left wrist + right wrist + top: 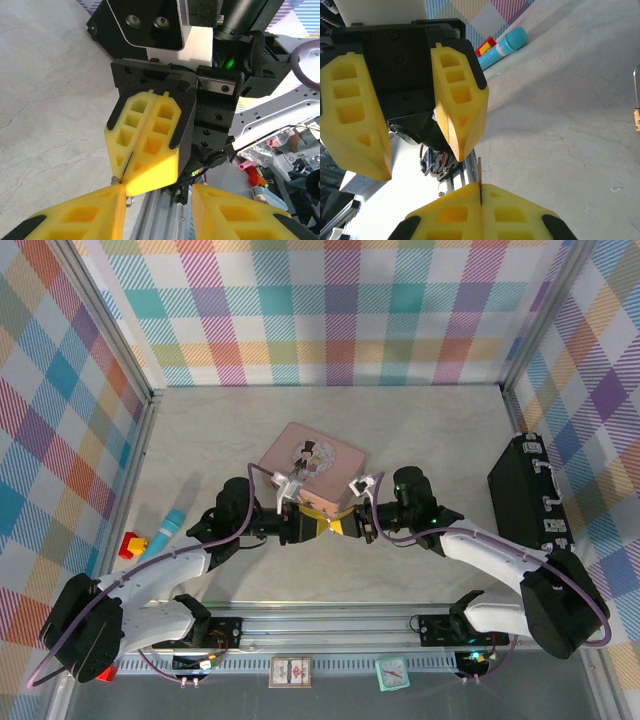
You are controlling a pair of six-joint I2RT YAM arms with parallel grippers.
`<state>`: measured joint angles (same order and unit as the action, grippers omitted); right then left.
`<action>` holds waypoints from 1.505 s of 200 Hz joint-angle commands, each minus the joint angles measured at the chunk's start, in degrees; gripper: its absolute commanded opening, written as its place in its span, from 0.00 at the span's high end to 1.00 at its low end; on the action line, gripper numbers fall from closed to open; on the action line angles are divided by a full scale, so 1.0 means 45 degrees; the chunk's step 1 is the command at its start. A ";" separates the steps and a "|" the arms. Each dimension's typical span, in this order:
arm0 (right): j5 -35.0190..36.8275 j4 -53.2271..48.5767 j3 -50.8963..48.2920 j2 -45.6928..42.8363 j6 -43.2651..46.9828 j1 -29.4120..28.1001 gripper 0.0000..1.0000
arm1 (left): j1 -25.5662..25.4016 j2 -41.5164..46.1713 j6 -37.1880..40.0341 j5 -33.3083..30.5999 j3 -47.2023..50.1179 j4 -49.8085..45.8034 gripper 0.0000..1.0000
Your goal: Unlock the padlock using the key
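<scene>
My right gripper (pixel 481 189) is shut on the key (pixel 479 172), whose thin grey blade sticks out past its yellow tips. It meets my left gripper (pixel 312 527) tip to tip just in front of the pink tin (pixel 310 462). The left gripper (pixel 159 195) is open, with the right gripper's tip at its gap and the rail showing beyond. The right gripper's tip (pixel 125 186) rests against one of the left fingers (pixel 85 215), where a small silvery loop (pixel 129 200) pokes out. A silvery bar with a brass-gold bit, apparently the padlock (pixel 637 120), is cut off at the right wrist view's edge.
A blue pen-like stick (pixel 168 528) and a small red-and-yellow block (pixel 131 544) lie at the left by the wall. A black case (pixel 525 490) stands at the right. The metal rail (pixel 330 622) runs along the near edge. Checked walls enclose the table.
</scene>
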<state>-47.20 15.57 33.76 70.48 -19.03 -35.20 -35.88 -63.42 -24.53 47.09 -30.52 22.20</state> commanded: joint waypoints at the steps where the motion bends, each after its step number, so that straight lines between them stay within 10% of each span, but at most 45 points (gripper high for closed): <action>1: -0.0700 0.0408 0.0398 0.0149 0.0045 0.0010 1.00 | 0.0008 -0.0267 0.0296 0.0434 -0.0380 0.0048 0.63; 129: -0.0853 0.0220 0.0505 0.0137 0.0261 -0.0099 1.00 | 0.0014 -0.0711 0.0963 -0.0290 -0.0697 -0.1013 0.57; 301: -0.1016 0.0075 0.0489 0.0569 0.0561 -0.0205 1.00 | 0.0004 -0.0517 0.0357 -0.0191 -0.0444 -0.0108 0.78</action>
<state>-50.13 16.38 34.74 72.73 -18.52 -35.64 -35.88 -67.11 -22.92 46.04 -31.79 19.73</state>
